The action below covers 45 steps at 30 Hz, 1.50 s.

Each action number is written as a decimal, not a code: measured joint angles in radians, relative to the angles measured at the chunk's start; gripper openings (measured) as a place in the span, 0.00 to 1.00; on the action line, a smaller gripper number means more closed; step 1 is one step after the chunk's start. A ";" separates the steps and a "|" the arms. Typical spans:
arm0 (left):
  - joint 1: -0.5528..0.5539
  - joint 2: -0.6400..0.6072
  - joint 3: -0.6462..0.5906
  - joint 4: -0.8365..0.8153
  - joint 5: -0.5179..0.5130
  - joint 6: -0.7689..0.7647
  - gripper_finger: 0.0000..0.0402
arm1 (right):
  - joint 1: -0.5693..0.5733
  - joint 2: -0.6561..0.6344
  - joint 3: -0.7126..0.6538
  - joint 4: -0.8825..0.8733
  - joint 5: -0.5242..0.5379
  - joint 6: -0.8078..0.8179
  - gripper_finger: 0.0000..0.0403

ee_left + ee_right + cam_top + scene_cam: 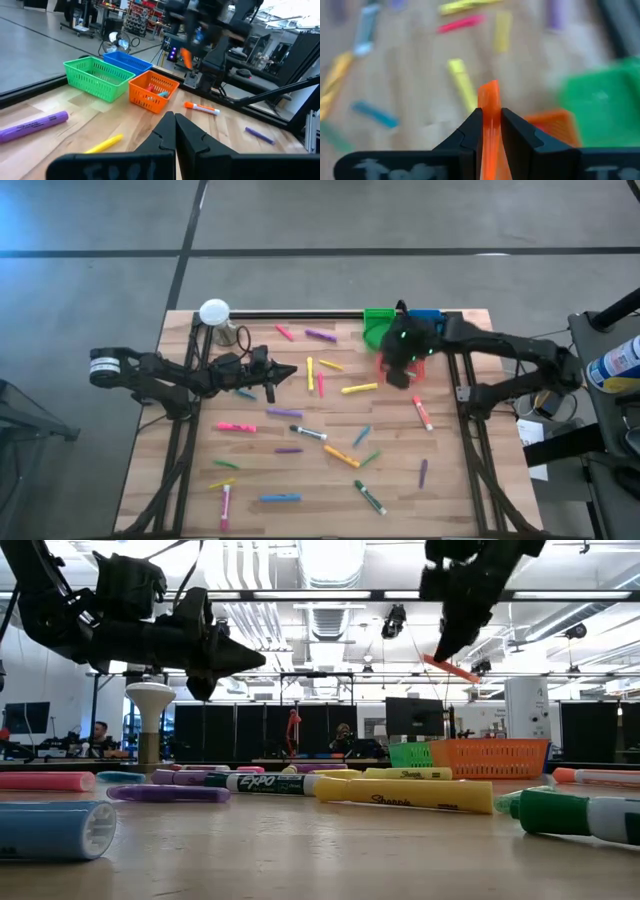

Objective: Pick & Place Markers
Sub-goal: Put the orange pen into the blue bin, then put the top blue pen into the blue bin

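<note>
Several markers lie scattered over the wooden table (330, 480), among them a yellow one (360, 388), a pink one (236, 427) and a white-barrelled black one (262, 783). My right gripper (491, 112) hangs high over the far right of the table, by the bins, shut on an orange marker (450, 668). In the high view it (398, 368) covers most of the orange bin. My left gripper (290, 372) is shut, holds nothing, and points level above the table's left middle; the low view also shows it (250, 660). My right gripper pinches the orange marker's barrel (490, 107) between its two fingers. The fingers slant down from the table's right side. One end of the marker sticks out past the fingertips. The marker is lifted well clear of the table and tilts a little, nearly level, below the fingers (445, 640).
A green bin (97, 75), a blue bin (127, 61) and an orange bin (152, 90) with a few markers in it stand at the far right. A white round-topped stand (214, 311) and a jar (230, 335) are at the far left corner. Black rails (185, 430) run along both table sides.
</note>
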 joint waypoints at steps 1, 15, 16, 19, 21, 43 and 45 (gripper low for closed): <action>0.000 0.000 0.000 0.000 0.000 0.000 0.00 | -0.047 -0.006 0.000 -0.008 0.026 0.020 0.14; 0.000 0.000 0.000 0.003 -0.004 -0.004 0.00 | -0.638 0.197 -0.056 0.057 0.200 0.174 0.15; 0.000 0.000 0.000 0.004 -0.004 -0.005 0.00 | -0.647 0.222 -0.056 0.064 0.215 0.183 0.15; 0.000 0.000 0.000 -0.002 -0.004 -0.005 0.00 | -0.662 0.298 -0.051 0.096 0.241 0.187 0.15; 0.000 0.000 0.000 -0.009 -0.004 -0.005 0.00 | -0.669 0.348 -0.043 0.123 0.260 0.190 0.15; 0.008 0.000 0.221 -0.493 0.029 0.017 0.19 | -0.665 0.283 -0.003 0.118 0.276 0.110 0.39; 0.008 0.000 0.240 -0.516 0.046 0.035 0.19 | -0.648 0.239 -0.028 0.131 0.257 0.090 0.37</action>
